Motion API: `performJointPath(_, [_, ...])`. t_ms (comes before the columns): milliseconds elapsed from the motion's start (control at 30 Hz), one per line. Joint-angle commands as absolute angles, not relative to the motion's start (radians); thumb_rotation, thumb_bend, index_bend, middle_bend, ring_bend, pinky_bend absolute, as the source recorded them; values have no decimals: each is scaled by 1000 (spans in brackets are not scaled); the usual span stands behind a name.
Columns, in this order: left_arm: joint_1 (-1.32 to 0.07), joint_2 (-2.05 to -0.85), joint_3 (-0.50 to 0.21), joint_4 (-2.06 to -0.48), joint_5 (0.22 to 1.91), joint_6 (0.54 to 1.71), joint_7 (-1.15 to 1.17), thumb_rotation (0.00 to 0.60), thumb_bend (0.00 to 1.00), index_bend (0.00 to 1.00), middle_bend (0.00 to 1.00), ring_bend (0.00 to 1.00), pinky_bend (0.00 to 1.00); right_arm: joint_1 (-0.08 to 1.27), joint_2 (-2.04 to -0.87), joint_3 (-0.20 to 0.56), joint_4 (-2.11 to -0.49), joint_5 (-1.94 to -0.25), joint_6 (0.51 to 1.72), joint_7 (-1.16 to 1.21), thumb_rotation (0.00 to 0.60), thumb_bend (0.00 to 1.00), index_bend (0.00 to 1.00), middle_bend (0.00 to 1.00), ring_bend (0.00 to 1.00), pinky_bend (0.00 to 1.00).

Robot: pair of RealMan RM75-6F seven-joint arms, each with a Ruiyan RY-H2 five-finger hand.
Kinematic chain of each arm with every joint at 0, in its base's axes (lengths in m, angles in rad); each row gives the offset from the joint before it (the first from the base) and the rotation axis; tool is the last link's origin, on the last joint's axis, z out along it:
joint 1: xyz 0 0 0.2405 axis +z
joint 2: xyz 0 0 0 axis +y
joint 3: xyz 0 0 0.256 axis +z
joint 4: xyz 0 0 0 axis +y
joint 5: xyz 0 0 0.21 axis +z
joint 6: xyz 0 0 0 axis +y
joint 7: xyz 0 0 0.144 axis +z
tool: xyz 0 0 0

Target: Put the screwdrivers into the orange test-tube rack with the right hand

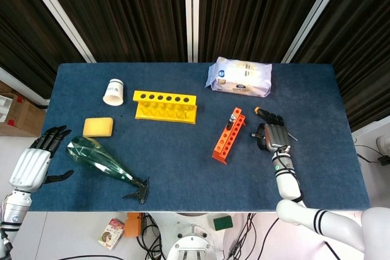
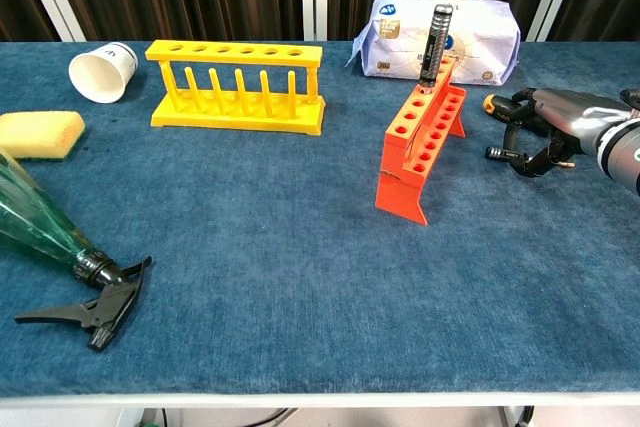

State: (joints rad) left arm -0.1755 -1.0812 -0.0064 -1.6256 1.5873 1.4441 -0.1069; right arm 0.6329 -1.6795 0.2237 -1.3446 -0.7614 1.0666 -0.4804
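Screwdriver: orange-tipped black-handled screwdriver [image 2: 497, 104] lies on the table under the right hand [image 2: 553, 122] — at 3 o'clock of the orange plastic test-tube rack [image 2: 421, 143].
Hand pose: low over the table, fingers closed around a thin black tool.

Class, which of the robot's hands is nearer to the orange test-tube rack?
Right. The right hand sits just beside the orange test-tube rack; the left hand hangs off the table's far left edge.

Right hand [image 1: 272, 133]: silver-grey metal back plate, black jointed fingers [image 2: 515, 132]; narrow silver wrist bearing a small green light. Right forearm [image 1: 317, 220]: glossy white shell with black ring bands near the elbow. Left hand [image 1: 38, 156]: silver-grey ribbed back, black fingers [image 1: 53, 136]. Left forearm [image 1: 12, 208]: white casing with a dark band.
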Motion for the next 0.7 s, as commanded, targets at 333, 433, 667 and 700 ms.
performJointPath(333, [-174, -1080, -5, -1628, 1590, 1445, -106, 600, 56, 124, 86, 63, 238, 529, -1547, 238, -1511, -933, 1106, -211, 600, 455, 639, 41, 0, 0])
performJointPath(433, [-173, -1080, -5, -1632, 1591, 1446, -100, 600, 56, 124, 86, 63, 238, 497, -1496, 243, -1568, -1009, 1119, -103, 600, 457, 640, 48, 0, 0])
performJointPath(667, [-171, -1081, -6, -1635, 1589, 1450, -93, 600, 56, 124, 86, 63, 238, 430, -1417, 243, -1678, -1219, 1166, 198, 600, 457, 641, 52, 0, 0])
performJointPath(700, [-171, -1081, -7, -1635, 1589, 1449, -93, 600, 56, 124, 86, 63, 238, 425, -1412, 242, -1687, -1243, 1176, 228, 600, 457, 641, 51, 0, 0])
